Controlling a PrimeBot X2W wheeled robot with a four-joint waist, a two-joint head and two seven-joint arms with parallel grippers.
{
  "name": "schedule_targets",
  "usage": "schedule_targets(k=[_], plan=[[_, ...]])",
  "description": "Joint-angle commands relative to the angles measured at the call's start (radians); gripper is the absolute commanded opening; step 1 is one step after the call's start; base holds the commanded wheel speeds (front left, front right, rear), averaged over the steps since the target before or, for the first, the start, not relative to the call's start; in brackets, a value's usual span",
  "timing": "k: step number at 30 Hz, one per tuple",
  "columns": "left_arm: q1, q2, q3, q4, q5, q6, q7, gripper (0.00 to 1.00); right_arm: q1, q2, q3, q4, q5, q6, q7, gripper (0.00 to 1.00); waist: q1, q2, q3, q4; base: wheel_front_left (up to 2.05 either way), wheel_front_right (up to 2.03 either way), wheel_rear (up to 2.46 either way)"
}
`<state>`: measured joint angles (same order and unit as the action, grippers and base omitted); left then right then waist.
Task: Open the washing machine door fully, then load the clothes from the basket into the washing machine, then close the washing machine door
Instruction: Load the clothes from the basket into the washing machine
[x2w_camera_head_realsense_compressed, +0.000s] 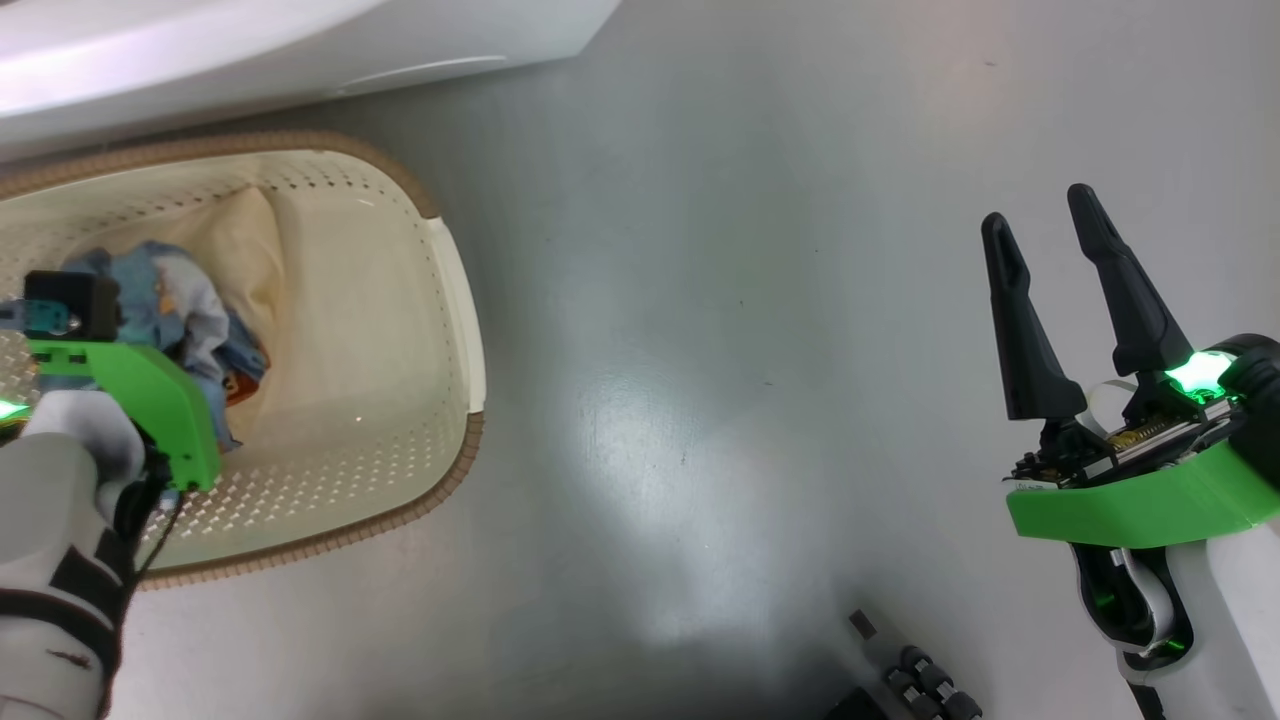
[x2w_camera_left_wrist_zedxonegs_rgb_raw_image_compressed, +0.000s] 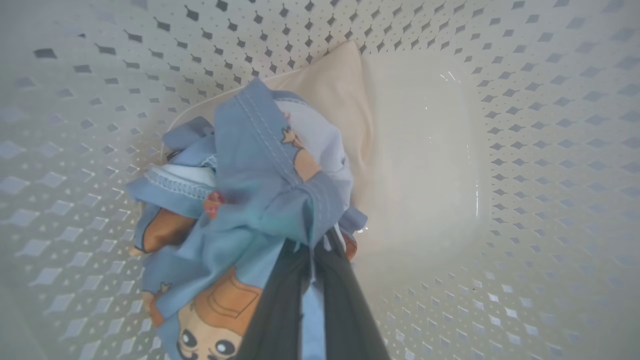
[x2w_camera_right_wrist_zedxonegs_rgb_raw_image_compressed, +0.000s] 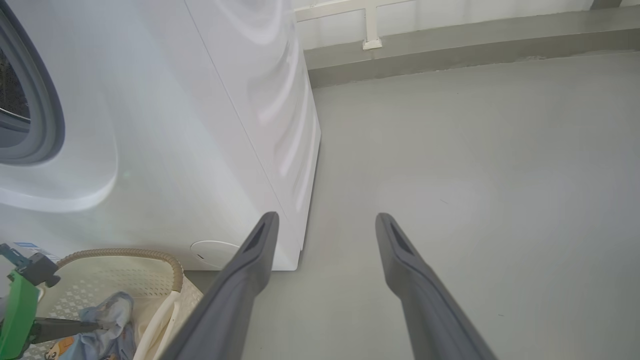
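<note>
The cream basket (x2w_camera_head_realsense_compressed: 455, 300) stands on the floor at the left, in front of the white washing machine (x2w_camera_right_wrist_zedxonegs_rgb_raw_image_compressed: 165, 130). Inside lie the clothes: a bunched light blue bear-print piece (x2w_camera_left_wrist_zedxonegs_rgb_raw_image_compressed: 250, 190) on top of a plain cream piece (x2w_camera_left_wrist_zedxonegs_rgb_raw_image_compressed: 340, 85). My left gripper (x2w_camera_left_wrist_zedxonegs_rgb_raw_image_compressed: 312, 250) reaches down into the basket and is shut on a fold of the blue bear-print cloth. My right gripper (x2w_camera_head_realsense_compressed: 1045, 235) hangs open over bare floor at the right, holding nothing. The machine's grey seal (x2w_camera_right_wrist_zedxonegs_rgb_raw_image_compressed: 47, 110) shows at the left edge of the right wrist view. The washing machine door is out of view.
The grey floor (x2w_camera_head_realsense_compressed: 720, 330) stretches wide between the basket and my right arm. The machine's lower front (x2w_camera_head_realsense_compressed: 250, 50) runs along the top left of the head view. Part of my dark base (x2w_camera_head_realsense_compressed: 915, 680) shows at the bottom. A low wall ledge (x2w_camera_right_wrist_zedxonegs_rgb_raw_image_compressed: 450, 35) lies beyond.
</note>
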<state>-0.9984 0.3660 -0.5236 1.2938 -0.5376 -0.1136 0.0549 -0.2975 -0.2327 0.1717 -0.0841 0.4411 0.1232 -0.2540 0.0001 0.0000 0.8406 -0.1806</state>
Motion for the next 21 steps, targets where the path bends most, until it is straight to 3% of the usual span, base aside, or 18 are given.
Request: schedule_targets(k=[1, 11, 21], plan=[[0.021, 0.030, 0.017, -0.003, -0.017, 0.005, -0.014, 0.00, 0.047, -0.012, 0.013, -0.025, -0.002, 0.008, -0.008, 1.00, -0.0001, 0.0000, -0.008, 0.011, 0.00, 0.00, 0.00], [0.068, -0.021, 0.076, -0.003, -0.098, -0.008, -0.188, 0.00, 0.027, 0.006, 0.010, 0.006, 0.012, 0.008, -0.008, 1.00, -0.0001, 0.0000, -0.120, 0.069, 0.00, 0.00, 0.00], [0.184, -0.054, 0.088, -0.052, -0.156, -0.017, -0.311, 0.00, 0.050, -0.002, 0.020, 0.065, 0.034, 0.008, -0.008, 1.00, -0.0001, 0.0000, -0.320, 0.107, 0.00, 0.00, 0.00]])
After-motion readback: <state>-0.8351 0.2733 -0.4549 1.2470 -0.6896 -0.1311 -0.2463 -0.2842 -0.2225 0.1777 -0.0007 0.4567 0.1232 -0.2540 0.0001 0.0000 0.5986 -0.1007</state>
